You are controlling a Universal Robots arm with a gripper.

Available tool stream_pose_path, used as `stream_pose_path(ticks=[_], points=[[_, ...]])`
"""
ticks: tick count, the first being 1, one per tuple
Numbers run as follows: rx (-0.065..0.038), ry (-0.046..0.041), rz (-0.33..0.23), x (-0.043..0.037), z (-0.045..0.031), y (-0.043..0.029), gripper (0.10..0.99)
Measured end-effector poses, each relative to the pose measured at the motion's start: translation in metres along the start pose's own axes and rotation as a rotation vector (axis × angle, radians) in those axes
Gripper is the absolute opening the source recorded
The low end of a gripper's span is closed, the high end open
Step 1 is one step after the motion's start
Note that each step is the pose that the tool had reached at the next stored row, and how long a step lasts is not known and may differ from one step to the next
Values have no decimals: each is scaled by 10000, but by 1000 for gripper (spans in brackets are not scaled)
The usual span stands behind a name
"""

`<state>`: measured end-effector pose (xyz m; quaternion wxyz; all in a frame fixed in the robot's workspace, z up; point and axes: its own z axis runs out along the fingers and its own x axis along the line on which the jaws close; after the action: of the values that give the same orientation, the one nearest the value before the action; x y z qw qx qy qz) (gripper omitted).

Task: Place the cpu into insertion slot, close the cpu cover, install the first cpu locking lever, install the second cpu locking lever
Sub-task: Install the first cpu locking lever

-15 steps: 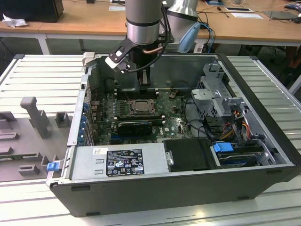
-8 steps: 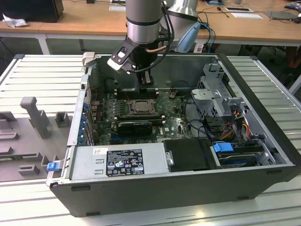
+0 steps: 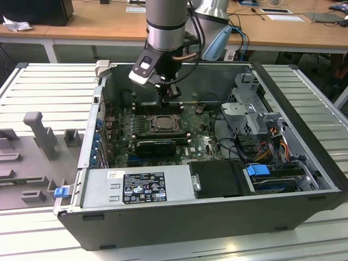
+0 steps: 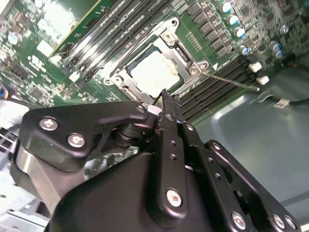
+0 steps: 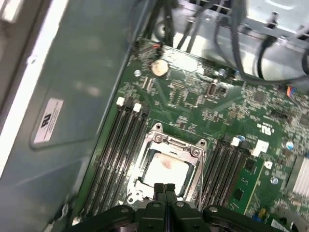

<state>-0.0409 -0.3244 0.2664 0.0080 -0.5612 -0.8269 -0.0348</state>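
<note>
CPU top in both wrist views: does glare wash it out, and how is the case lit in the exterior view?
Second wrist view: glare turns the cpu top nearly white, with the black gripper dark in front. First wrist view: the cpu is pale, yet a pinkish patch shows. Exterior view: the case interior is shaded, the insertion slot dim beneath the arm.

place: robotics lab or workshop | evidence: opened computer case (image 3: pixel 190 223) on slatted metal bench (image 3: pixel 49 81) | wooden desks (image 3: pixel 109 24) with papers (image 3: pixel 285 17) behind | robot arm (image 3: pixel 166 27) overhead
</note>
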Motion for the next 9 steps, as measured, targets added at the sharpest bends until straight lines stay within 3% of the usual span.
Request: stream_pose_path(ticks=[3, 9], points=[[26, 26, -518, 0, 0, 0, 106], [108, 101, -2077, 0, 3, 0, 106]])
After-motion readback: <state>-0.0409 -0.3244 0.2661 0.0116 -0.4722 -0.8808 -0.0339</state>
